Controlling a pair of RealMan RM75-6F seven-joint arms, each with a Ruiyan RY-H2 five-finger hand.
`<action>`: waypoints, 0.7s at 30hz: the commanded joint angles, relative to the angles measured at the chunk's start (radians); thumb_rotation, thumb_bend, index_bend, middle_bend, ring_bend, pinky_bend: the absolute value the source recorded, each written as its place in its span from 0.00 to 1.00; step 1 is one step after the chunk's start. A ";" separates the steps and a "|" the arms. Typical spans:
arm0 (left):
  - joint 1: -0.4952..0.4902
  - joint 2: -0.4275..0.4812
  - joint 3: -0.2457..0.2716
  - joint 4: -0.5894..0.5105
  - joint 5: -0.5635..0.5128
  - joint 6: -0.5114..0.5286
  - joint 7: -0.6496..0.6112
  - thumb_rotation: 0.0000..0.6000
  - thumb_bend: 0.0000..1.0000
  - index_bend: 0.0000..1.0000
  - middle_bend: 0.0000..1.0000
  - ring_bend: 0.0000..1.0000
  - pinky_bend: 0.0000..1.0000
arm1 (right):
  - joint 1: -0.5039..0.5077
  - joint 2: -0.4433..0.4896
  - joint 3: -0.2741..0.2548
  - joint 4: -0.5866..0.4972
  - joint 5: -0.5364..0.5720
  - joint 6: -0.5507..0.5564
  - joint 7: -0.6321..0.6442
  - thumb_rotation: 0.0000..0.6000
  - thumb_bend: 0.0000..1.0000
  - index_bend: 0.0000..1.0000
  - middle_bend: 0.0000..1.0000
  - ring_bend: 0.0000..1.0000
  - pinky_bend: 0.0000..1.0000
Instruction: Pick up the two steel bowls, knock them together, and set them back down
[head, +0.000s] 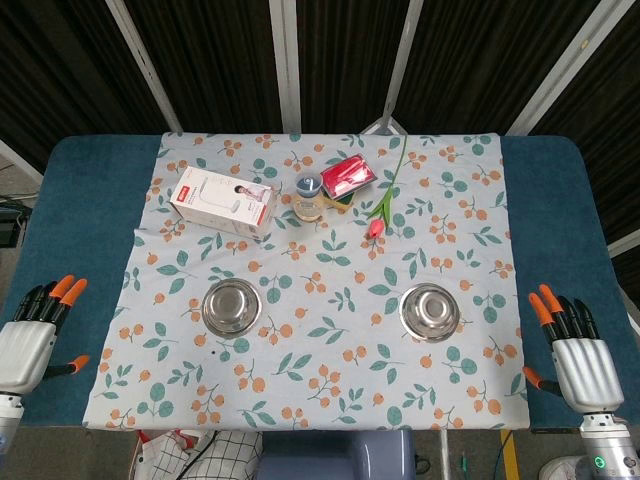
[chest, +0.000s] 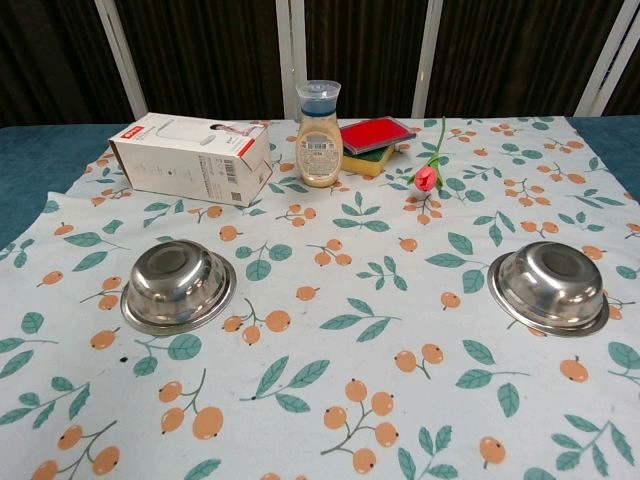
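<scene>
Two hands sit nearest the robot, at the table's front corners, both off the cloth and holding nothing: left hand (head: 30, 335) over the blue surface at the front left edge, fingers apart and extended; right hand (head: 577, 350) at the front right edge, fingers likewise spread and released. Neither hand shows in the chest view. Next, on the floral tablecloth (head: 330, 380), two steel bowls rest mouth-down, well apart, roughly level with each other: left steel bowl (head: 232, 306) (chest: 179, 286) on the left half of the cloth, right steel bowl (head: 430, 311) (chest: 551, 286) on the right half. Both lie flat, untouched, each well clear of the hand on its side. Further back, a white box (head: 224, 203) (chest: 191, 157) with red trim lies on its side, angled, at left. Just right of it a small bottle (head: 309, 196) (chest: 319, 120) stands upright, with a blue cap and pale contents. Beside the bottle on its right a red pad (head: 347, 176) (chest: 375, 134) sits on top of a yellow-green sponge (chest: 366, 160), near the bottle; touching or not, cannot tell. Right of that, a tulip (head: 376, 227) (chest: 426, 179) lies flat on the cloth, red bud toward the robot, green stem running to the far edge. Dark slatted panels with pale metal bars (head: 286, 60) stand behind the table.
</scene>
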 joint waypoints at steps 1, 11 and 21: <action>0.000 -0.002 0.002 -0.002 0.000 -0.003 0.005 1.00 0.04 0.00 0.00 0.00 0.00 | 0.001 0.001 0.002 0.000 0.001 -0.002 0.003 1.00 0.16 0.00 0.00 0.00 0.00; -0.059 -0.040 0.005 -0.028 0.023 -0.091 0.028 1.00 0.04 0.00 0.00 0.00 0.00 | -0.006 0.020 -0.002 -0.008 -0.015 0.015 0.044 1.00 0.16 0.00 0.00 0.00 0.00; -0.279 -0.173 -0.107 -0.097 -0.176 -0.404 0.257 1.00 0.05 0.00 0.00 0.00 0.00 | 0.000 0.044 -0.010 -0.014 -0.012 -0.012 0.087 1.00 0.16 0.00 0.00 0.00 0.00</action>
